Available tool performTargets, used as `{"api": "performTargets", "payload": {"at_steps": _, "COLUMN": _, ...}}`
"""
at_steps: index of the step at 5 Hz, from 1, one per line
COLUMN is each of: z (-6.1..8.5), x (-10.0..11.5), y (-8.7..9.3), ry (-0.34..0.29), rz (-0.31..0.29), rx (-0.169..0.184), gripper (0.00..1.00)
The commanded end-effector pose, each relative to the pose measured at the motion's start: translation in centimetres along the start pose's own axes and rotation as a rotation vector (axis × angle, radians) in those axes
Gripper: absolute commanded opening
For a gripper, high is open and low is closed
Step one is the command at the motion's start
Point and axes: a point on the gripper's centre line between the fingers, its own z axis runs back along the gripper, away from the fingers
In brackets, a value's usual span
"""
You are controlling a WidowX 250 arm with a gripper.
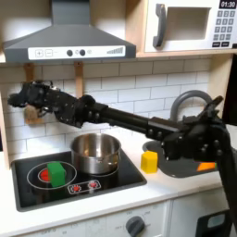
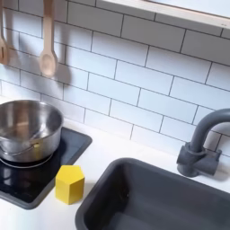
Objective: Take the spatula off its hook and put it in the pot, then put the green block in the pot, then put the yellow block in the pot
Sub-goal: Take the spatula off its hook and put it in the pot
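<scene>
Black arm stretched long across the first exterior view, from its base at the right over the sink to the tiled wall at the upper left. Gripper (image 1: 31, 100) up against that wall, just under the range hood (image 1: 65, 39), right at the hanging wooden utensils. Head of one pale utensil (image 1: 33, 114) peeking out just below the fingers, touching or nearly so; too dark and too blurred there to say whether the jaws stand apart, together or clamped on anything. Cannot tell either whether that peeking head belongs to the spatula or the spoon.

Over in the second exterior view: wooden spoon (image 2: 47, 43) with the rounded oval head hanging upright on the tiles, and a second wooden handle (image 2: 4, 38) at the very left edge, cut off by the frame.

Down below, well apart from the gripper: the pot (image 1: 95, 154) sitting on the black cooktop (image 1: 125, 178), shiny and open-topped, near-directly under the arm's forearm. Green block (image 1: 57, 172) on the red burner ring, just beside the pot on the first exterior view's left. Yellow block (image 1: 149, 161) on the white counter on the first exterior view's right of the pot, near the sink (image 1: 176, 165). Same yellow block in the second exterior view, between cooktop corner and sink rim. Small orange piece (image 1: 205, 166) in the sink, at the front edge.
</scene>
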Motion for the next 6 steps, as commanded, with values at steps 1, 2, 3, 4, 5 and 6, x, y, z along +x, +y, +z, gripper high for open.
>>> {"api": "performTargets", "payload": {"at_steps": 1, "z": 0.1, "x": 0.5, "y": -0.3, "ry": -0.058, "rz": -0.014, "rx": -0.025, "gripper": 1.0}}
{"api": "performTargets", "payload": {"at_steps": 2, "z": 0.0, "x": 0.4, "y": -0.6, "ry": -0.081, "rz": -0.013, "rx": -0.045, "gripper": 1.0}}
{"api": "performTargets", "payload": {"at_steps": 3, "z": -0.4, "x": -0.2, "y": -0.7, "ry": -0.078, "rz": -0.01, "rx": -0.052, "gripper": 1.0}}
{"api": "performTargets", "payload": {"at_steps": 4, "z": -0.6, "x": -0.7, "y": -0.7, "ry": -0.079, "rz": -0.018, "rx": -0.051, "gripper": 1.0}}
{"api": "performTargets", "payload": {"at_steps": 5, "z": -0.8, "x": -0.5, "y": -0.6, "ry": -0.092, "rz": -0.011, "rx": -0.036, "gripper": 1.0}}
{"api": "performTargets", "payload": {"at_steps": 6, "z": -0.9, "x": -0.1, "y": -0.4, "ry": -0.1, "rz": -0.01, "rx": -0.024, "gripper": 1.0}}
